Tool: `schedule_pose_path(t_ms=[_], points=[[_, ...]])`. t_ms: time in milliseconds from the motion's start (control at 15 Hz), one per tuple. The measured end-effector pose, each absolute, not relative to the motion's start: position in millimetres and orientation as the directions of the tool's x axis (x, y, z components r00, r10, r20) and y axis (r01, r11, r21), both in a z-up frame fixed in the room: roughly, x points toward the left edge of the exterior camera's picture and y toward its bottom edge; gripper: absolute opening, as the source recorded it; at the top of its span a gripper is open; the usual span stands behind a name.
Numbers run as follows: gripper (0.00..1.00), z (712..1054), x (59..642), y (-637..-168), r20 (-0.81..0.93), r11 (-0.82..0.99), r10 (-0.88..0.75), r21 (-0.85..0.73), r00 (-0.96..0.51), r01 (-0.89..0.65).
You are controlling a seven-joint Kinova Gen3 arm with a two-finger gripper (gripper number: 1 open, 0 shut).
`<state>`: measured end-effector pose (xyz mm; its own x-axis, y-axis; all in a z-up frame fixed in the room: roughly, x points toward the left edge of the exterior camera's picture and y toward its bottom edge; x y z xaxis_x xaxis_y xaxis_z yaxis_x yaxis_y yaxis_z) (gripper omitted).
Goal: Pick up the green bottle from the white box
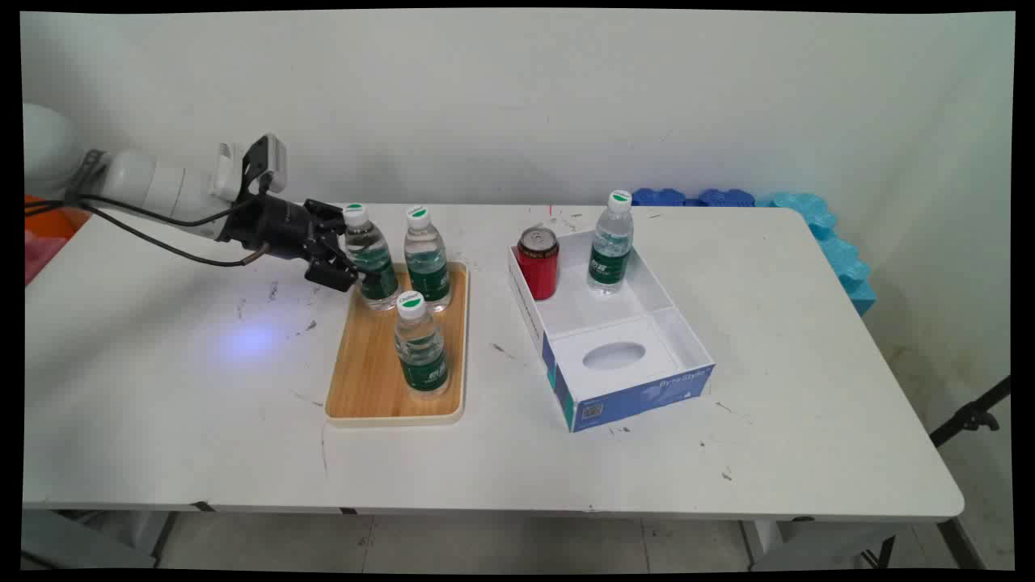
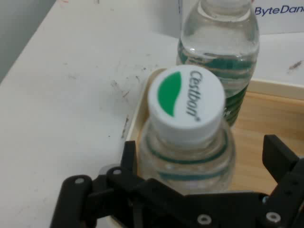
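Main view: we see the gripper (image 1: 349, 260) reaching in tilted down from the left, at the back-left water bottle (image 1: 371, 257) on the wooden tray (image 1: 373, 386). That bottle stands upright at the tray's rear left corner. Hand view: we see the same bottle (image 2: 186, 142) between the two fingers (image 2: 280, 164), white cap with green leaf mark and "Cestbon" lettering up top. Fingers sit on either side of the bottle body, spread wide; we can't tell if they touch it, so we call the gripper released, straddling the bottle.

A second water bottle (image 1: 426, 259) stands just right of it on the tray, a third (image 1: 420, 345) nearer the front. Right of the tray on the white counter (image 1: 808, 364) sits an open white-and-blue box (image 1: 612, 331) holding a red soda can (image 1: 538, 262) and another water bottle (image 1: 610, 243), both upright at its far end. Blue foam pieces (image 1: 817, 222) lie past the counter's far right corner.
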<state>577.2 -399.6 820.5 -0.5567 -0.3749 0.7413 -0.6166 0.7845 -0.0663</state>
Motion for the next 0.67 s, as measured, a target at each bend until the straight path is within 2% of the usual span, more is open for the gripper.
schedule_pose_path(t_ms=[667], points=[[1.0, 841, 597, -371, 0.699, 0.746, -0.398, -0.13, -0.594, -0.653]])
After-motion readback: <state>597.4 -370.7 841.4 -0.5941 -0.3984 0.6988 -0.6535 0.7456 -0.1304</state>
